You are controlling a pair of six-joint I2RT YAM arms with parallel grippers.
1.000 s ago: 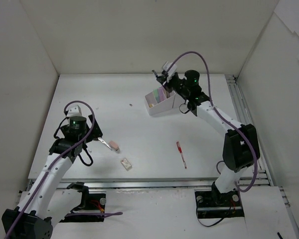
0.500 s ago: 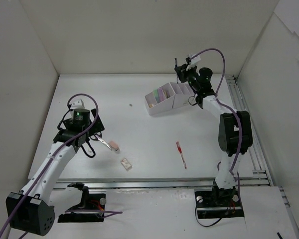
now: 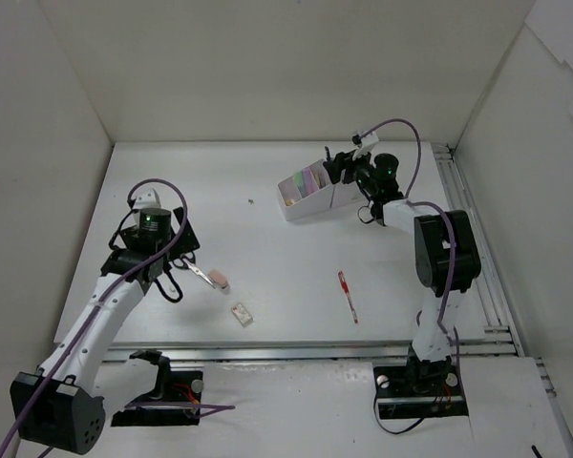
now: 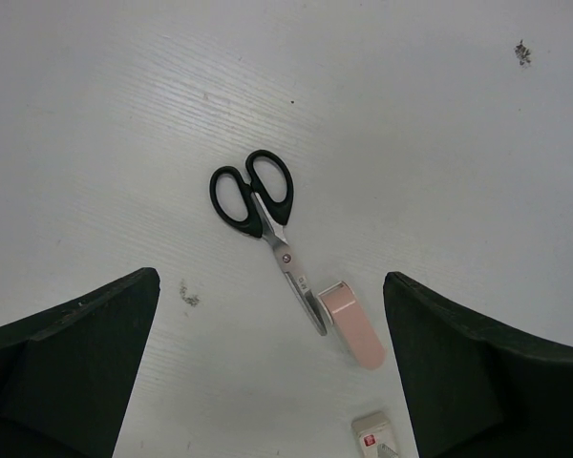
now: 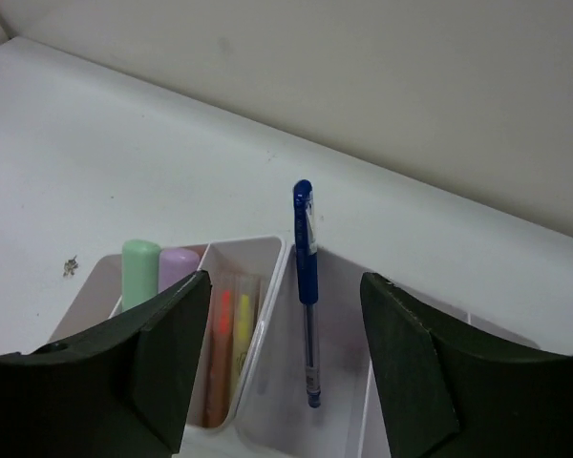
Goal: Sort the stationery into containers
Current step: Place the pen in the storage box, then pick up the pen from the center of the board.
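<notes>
The white organizer (image 3: 310, 194) stands at the back right of the table. My right gripper (image 3: 332, 167) hovers open just over it. In the right wrist view a blue pen (image 5: 307, 277) stands upright in a middle compartment of the organizer (image 5: 267, 315), between my fingers and touching neither. Green (image 5: 140, 272) and lilac (image 5: 179, 267) markers and orange and yellow highlighters (image 5: 224, 334) fill the compartments to its left. My left gripper (image 4: 267, 315) hangs open above black-handled scissors (image 4: 263, 224), a pink eraser (image 4: 353, 327) and a white eraser (image 4: 377, 439).
A red pen (image 3: 348, 296) lies on the table in front of the organizer, towards the right arm's base. The white eraser (image 3: 242, 314) sits near the front edge. White walls close in the table on three sides.
My right gripper swung to the organizer's back edge, came down and opened, letting go of the blue pen. The left arm shifted slightly over the scissors.
</notes>
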